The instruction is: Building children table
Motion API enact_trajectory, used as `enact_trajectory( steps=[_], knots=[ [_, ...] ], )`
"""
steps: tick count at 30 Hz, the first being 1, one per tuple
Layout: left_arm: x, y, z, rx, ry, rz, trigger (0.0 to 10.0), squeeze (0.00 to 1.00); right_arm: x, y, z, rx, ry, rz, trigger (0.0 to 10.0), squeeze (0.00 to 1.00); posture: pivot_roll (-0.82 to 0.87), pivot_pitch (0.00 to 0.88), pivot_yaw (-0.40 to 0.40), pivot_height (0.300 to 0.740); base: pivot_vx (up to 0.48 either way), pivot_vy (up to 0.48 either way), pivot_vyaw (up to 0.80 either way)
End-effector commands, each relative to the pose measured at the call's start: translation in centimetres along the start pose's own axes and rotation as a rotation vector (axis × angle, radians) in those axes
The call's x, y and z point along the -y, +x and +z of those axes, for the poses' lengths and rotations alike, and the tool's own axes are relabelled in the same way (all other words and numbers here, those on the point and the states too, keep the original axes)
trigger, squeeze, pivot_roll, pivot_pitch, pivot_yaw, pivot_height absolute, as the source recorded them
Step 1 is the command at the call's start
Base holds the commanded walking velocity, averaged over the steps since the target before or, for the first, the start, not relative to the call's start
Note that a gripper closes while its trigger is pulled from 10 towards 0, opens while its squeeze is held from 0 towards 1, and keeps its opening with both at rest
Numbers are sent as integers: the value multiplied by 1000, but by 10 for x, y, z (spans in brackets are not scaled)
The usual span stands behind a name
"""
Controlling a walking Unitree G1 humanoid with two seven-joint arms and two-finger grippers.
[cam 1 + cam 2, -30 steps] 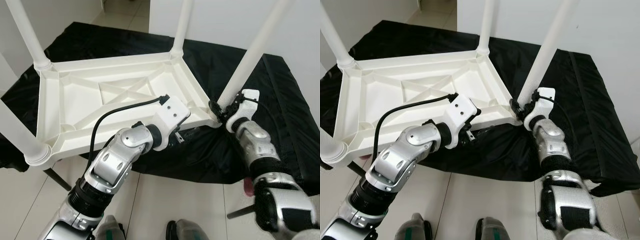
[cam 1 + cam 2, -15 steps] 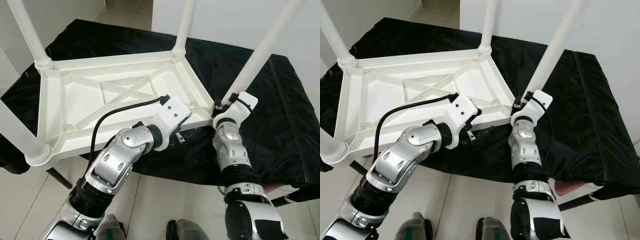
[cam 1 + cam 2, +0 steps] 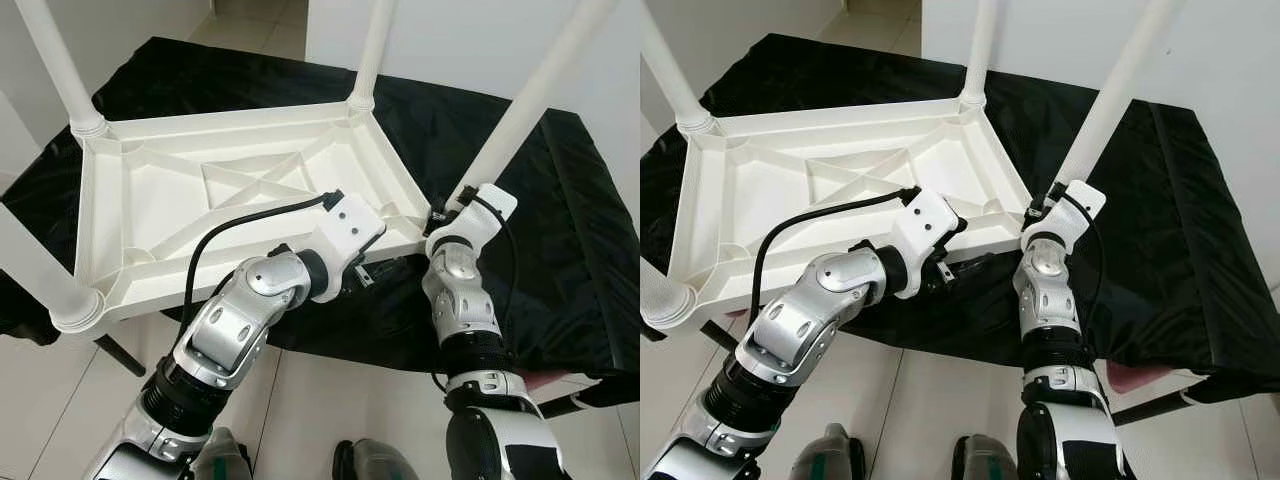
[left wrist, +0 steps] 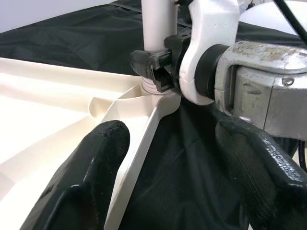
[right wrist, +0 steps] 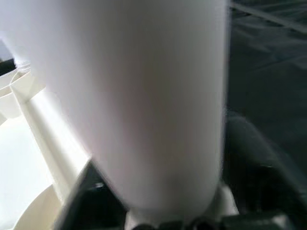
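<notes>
A white plastic children's table (image 3: 200, 190) lies upside down on a black cloth (image 3: 560, 230), its legs pointing up. My right gripper (image 3: 440, 212) is shut on the near right leg (image 3: 520, 110) just above its socket at the table's corner. In the right wrist view that leg (image 5: 144, 96) stands close between dark fingers (image 5: 249, 158). My left gripper (image 3: 362, 272) is at the table's near rim, left of that corner. In the left wrist view the left gripper (image 4: 170, 132) is open, its fingers (image 4: 91, 167) straddling the rim (image 4: 139, 143) with room to spare.
The three other legs (image 3: 60, 70) stand upright at the remaining corners. The black-covered surface ends just before my arms, with pale tiled floor (image 3: 330, 400) below. A white wall (image 3: 460, 40) rises behind. Something pinkish-red (image 3: 545, 380) shows under the cloth's edge at lower right.
My right forearm and elbow have swung inward to the left while the gripper stayed on the leg's base. The left arm has hardly moved. The camera shifted slightly.
</notes>
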State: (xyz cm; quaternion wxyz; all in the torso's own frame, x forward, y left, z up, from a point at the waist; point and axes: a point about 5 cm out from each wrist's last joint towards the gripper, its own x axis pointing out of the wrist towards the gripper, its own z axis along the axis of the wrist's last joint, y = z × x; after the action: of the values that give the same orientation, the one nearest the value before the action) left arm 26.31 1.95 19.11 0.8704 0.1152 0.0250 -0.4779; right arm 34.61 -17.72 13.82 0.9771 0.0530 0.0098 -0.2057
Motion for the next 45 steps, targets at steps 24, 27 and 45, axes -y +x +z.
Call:
enact_trajectory(
  steps=[24, 27, 45],
  knots=[
    [0, 0, 0, -5, 5, 0, 10000, 0, 6, 15, 12, -27, -238, 917, 10000, 0, -31, 13, -49, 740, 0, 0, 0],
    [-1, 0, 0, -6, 6, 2, 10000, 0, 7, 16, 12, -35, -244, 928, 10000, 0, -31, 13, -49, 740, 0, 0, 0],
    [-1, -5, -2, -18, 0, 12, 10000, 0, 34, 26, -3, -88, -238, 843, 0, 0, -19, 29, -41, 740, 0, 0, 0]
  ],
)
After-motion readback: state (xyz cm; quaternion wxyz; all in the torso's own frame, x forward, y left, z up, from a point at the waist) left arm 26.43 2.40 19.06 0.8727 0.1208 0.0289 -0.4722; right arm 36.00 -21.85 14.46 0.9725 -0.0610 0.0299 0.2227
